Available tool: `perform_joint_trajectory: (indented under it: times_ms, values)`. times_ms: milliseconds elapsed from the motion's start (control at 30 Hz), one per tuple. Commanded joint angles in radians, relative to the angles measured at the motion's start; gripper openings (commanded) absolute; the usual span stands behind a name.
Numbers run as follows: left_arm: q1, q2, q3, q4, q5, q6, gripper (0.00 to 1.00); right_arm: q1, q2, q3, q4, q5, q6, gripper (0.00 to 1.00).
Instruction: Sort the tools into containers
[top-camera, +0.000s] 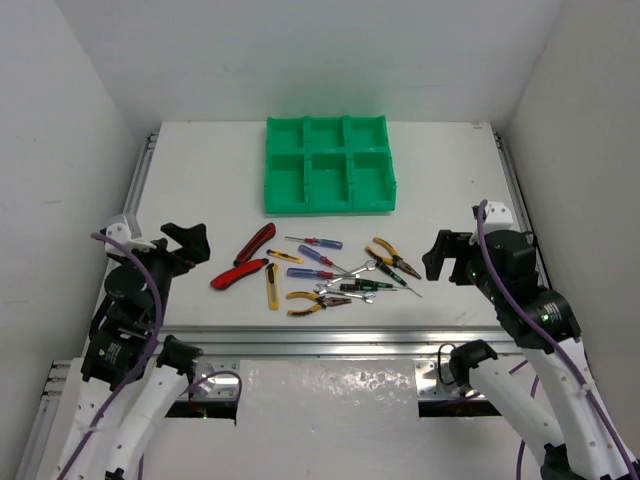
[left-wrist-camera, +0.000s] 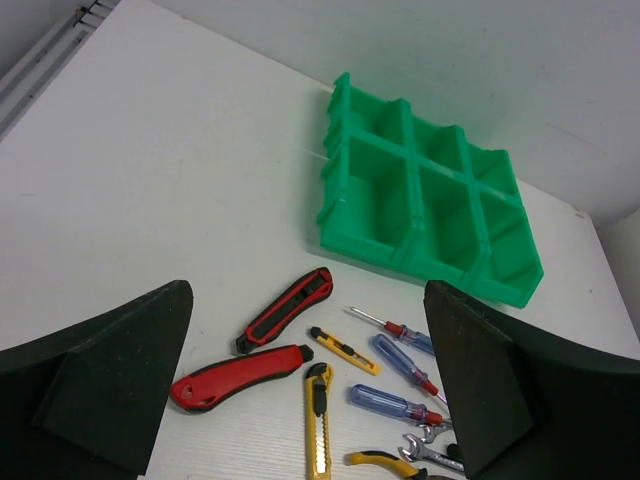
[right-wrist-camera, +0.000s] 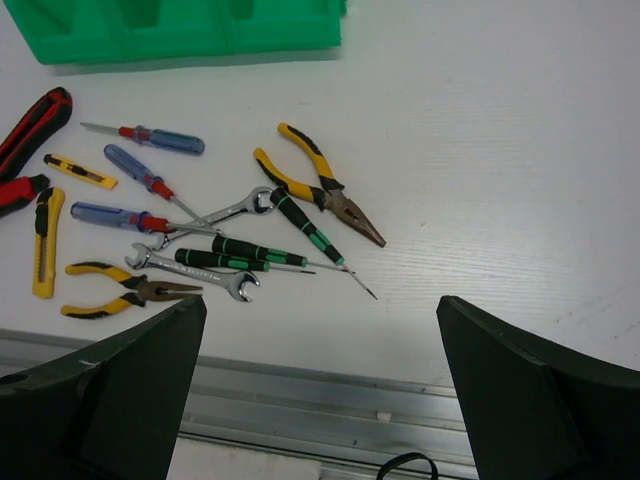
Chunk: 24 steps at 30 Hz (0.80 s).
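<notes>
Nearest to me, both pincers stand spread wide and hold nothing, the left gripper (top-camera: 188, 242) at 9 o'clock of the tools (top-camera: 320, 272) and the right gripper (top-camera: 447, 256) at 3 o'clock, the green tray (top-camera: 330, 202) lying at 12 o'clock beyond them. I would begin with the red utility knife (left-wrist-camera: 240, 375), free at the heap's edge, closing across its narrow body. Only the right wrist view shows clearly that the dark screwdrivers (right-wrist-camera: 250, 250) lie close beside the wrenches (right-wrist-camera: 215, 214), so those should wait
</notes>
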Motion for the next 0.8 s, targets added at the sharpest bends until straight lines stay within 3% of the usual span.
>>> perform_joint_trajectory:
  times_ms: [0,133,233,300,367,400,467,500,600,767]
  values:
    - [-0.009,0.004,-0.005,0.049,0.020,0.018,1.00,-0.001,-0.011,0.007,0.044,0.000,0.001,0.99]
    - [-0.011,0.009,-0.006,0.052,0.025,0.021,1.00,-0.001,-0.043,-0.022,0.122,-0.150,-0.031,0.99]
    - [-0.011,0.020,-0.006,0.054,0.028,0.021,1.00,-0.001,-0.072,-0.119,0.376,-0.480,-0.043,0.99]
    - [-0.011,0.023,-0.006,0.054,0.028,0.021,1.00,-0.001,0.042,-0.130,0.429,-0.646,-0.042,0.99]
    - [-0.011,0.029,-0.006,0.055,0.031,0.023,1.00,0.013,0.174,-0.083,0.431,-0.698,-0.083,0.99]
    - [-0.011,0.030,-0.008,0.055,0.032,0.023,1.00,0.039,0.239,-0.067,0.432,-0.665,-0.101,0.99]
    - [-0.009,0.037,-0.006,0.055,0.028,0.023,1.00,0.190,0.417,-0.008,0.428,-0.551,-0.178,0.99]
    - [-0.011,0.038,-0.006,0.054,0.028,0.024,1.00,0.312,0.479,0.026,0.414,-0.425,-0.210,0.99]
    - [-0.009,0.041,-0.006,0.054,0.025,0.023,1.00,0.485,0.726,0.149,0.371,-0.265,-0.304,0.98]
    - [-0.011,0.049,-0.008,0.055,0.037,0.026,1.00,0.600,1.053,0.304,0.351,-0.115,-0.416,0.79]
